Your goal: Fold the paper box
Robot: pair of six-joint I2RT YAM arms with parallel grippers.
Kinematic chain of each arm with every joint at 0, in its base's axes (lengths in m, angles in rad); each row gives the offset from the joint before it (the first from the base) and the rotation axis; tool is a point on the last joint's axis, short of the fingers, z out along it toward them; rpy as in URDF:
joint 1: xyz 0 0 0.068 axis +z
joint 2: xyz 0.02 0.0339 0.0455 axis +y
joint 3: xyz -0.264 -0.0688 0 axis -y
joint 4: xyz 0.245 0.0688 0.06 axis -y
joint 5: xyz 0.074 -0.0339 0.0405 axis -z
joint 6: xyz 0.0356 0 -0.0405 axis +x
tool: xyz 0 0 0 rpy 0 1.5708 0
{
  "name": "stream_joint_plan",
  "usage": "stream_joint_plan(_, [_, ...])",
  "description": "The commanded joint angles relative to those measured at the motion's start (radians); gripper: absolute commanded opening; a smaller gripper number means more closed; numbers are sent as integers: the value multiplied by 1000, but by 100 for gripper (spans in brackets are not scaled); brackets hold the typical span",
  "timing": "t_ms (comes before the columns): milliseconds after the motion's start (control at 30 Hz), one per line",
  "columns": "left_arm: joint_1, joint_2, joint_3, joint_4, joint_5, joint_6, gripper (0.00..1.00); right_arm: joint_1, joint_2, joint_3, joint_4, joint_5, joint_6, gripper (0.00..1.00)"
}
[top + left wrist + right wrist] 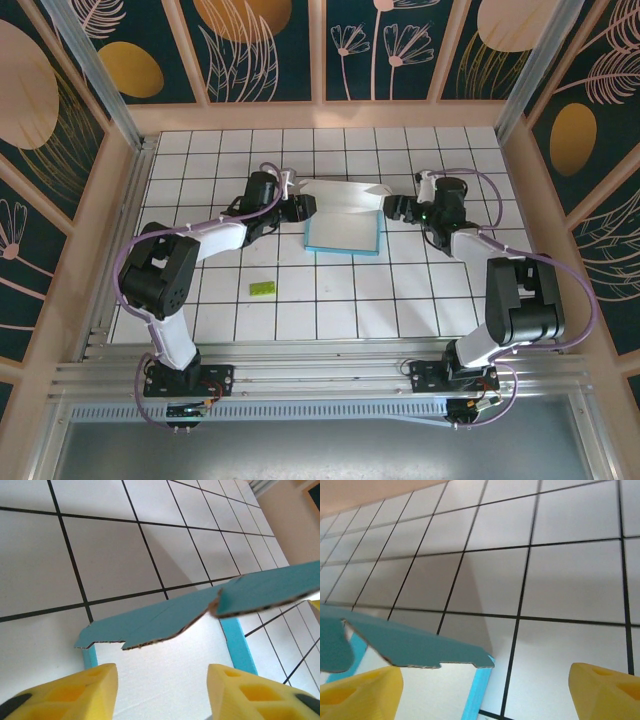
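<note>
Our left gripper (296, 208) sits at the box's 9 o'clock end and our right gripper (396, 208) at its 3 o'clock end, both low over the table (330, 310). In each wrist view the yellow fingers (92, 692) stand well apart with nothing between their tips, so we read both grippers as spread and holding nothing.

The paper box (342, 228) lies a little toward 12 o'clock from the table's middle, between the two grippers. It has a light blue rim around a whitish floor, and a long whitish flap is raised along its 12 o'clock edge, leaning back away from the floor. From the wrists we see that flap's blue underside in front of the white floor, its ends notched and free. A small green piece (262, 288) lies well apart toward 7 o'clock and is no part of our work.

We judge the step in hand to be taking the raised flap by its two ends and bringing it over. To do it well, we should ease each gripper in until a flap end sits between the fingers, not ahead of them, so that we pinch the card and do not shove it. Closing both sides together and moving them at one pace should keep the thin card from twisting. Gripping close to the crease should keep the fold straight. A light hold matters too, since a pull from either side could drag the whole box across the tiles.
</note>
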Motion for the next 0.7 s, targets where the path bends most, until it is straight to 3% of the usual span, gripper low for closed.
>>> stream_joint_plan(0, [-5, -30, 33, -30, 0, 38, 54, 6, 1, 54, -96, -179, -228, 84])
stream_joint_plan(167, [-5, -37, 51, -86, -53, 101, 56, 16, 21, 69, -92, -225, -279, 80])
stream_joint_plan(267, [-5, -46, 66, -122, -83, 157, 57, 22, 47, 88, -85, -227, -263, 72])
stream_joint_plan(400, [-5, -25, 116, -182, -68, 226, 58, 34, 74, 99, -64, -210, -220, 61])
stream_joint_plan(667, [-2, 11, 181, -256, -14, 385, 58, 45, 75, 88, -36, -179, -204, 53])
